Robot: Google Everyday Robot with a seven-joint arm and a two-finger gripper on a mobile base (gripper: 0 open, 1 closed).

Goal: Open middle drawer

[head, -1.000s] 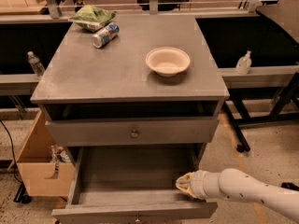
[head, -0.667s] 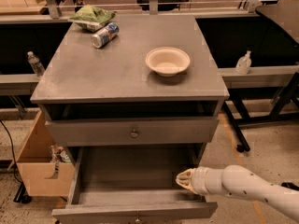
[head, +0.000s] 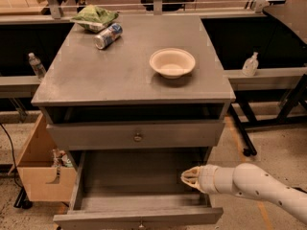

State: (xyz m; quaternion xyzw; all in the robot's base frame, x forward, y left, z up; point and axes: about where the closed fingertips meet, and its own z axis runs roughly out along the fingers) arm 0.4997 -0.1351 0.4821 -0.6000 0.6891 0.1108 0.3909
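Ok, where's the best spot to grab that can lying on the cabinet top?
Take the can mid-length on its round body, from above, squeezing across its long axis. It lies on its side at an angle, with the green bag close behind it. The gripper is low at the cabinet's right front.

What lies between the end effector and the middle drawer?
Nothing, the camera view shows: the end effector is at the right side of the open bottom drawer, below the middle drawer, with bare space between.
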